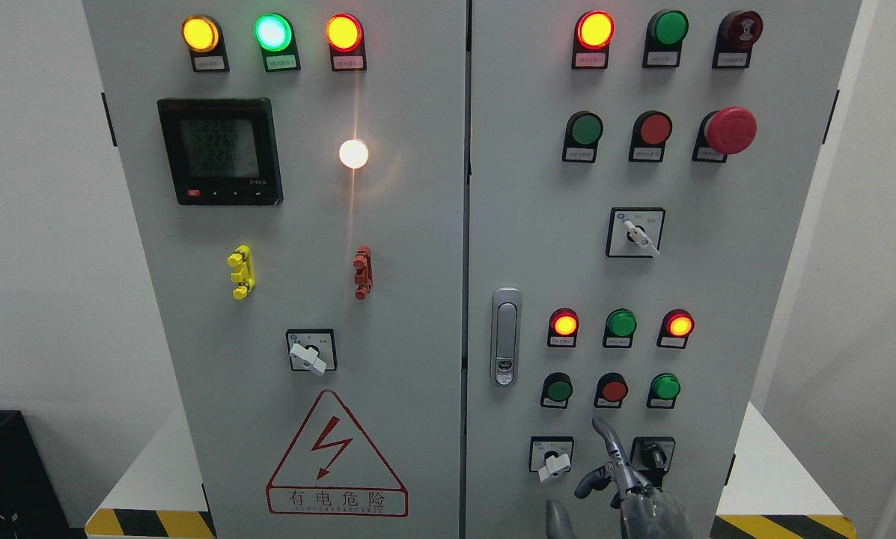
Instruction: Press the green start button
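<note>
A plain white wall (36, 247) fills the left side behind the large grey cabinet (418, 247), and another white wall (878, 284) closes the right side, slightly shaded toward its lower part. The cabinet stands on a pale platform (152, 468) that shows at both lower corners, edged near the bottom with yellow and black hazard striping (152, 522). At the far lower left sits a dark box-like object (10, 475), too dim to tell more. The light is even and soft, with faint shadows beside the cabinet.
</note>
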Motion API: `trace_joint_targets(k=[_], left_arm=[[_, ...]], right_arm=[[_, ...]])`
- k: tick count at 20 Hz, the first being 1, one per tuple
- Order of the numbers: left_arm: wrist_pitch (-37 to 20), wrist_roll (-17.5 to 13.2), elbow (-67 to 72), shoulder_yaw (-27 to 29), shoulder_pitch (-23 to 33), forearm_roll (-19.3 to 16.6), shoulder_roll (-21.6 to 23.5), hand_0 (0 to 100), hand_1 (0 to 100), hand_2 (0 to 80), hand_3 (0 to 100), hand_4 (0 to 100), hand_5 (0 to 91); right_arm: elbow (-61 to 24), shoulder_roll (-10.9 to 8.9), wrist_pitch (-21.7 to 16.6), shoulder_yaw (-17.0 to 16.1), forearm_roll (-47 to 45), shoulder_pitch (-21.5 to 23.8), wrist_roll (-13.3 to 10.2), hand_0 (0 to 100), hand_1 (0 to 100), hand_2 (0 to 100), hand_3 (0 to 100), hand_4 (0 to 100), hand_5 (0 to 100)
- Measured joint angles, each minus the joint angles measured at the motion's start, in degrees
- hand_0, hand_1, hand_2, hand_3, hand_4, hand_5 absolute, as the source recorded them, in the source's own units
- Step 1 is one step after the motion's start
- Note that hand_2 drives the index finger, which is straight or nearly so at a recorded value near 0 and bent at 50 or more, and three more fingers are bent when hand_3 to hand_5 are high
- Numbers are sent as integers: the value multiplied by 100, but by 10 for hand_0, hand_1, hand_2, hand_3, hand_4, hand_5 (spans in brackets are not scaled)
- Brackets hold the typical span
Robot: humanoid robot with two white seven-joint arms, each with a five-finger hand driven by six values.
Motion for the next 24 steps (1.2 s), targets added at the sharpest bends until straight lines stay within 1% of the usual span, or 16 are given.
trace_joint_targets(k=[3, 7, 12, 13, 17, 24], left_arm=[[0, 0, 0, 0, 0, 0, 0, 120, 556, 0, 0, 0, 0], [0, 0, 0, 0, 0, 0, 0, 120, 556, 0, 0, 0, 0], [0, 0, 0, 0, 0, 0, 0, 120, 556, 0, 0, 0, 0], [0, 0, 0, 0, 0, 0, -1, 120, 556, 0, 0, 0, 0], [0, 0, 0, 0, 0, 0, 0, 120, 556, 0, 0, 0, 0], [0, 0, 0, 0, 0, 0, 0, 120, 556, 0, 0, 0, 0]], right_arm=[[-166, -1, -27, 16, -490, 153, 176, 0, 74, 0, 170, 142, 107], [-341, -5, -48, 32, -1211, 313, 472, 0, 38, 0, 92, 56, 10], [-492, -11, -6, 43, -1871, 448, 615, 0, 21, 0, 36, 0, 0], [-516, -12, 30, 46, -2005, 464, 678, 0, 16, 0, 12, 0, 0], [-591, -17, 208, 51, -2408, 497, 830, 0, 10, 0, 0, 0, 0], [-670, -19, 284, 60, -2767, 495, 871, 0, 7, 0, 0, 0, 0]])
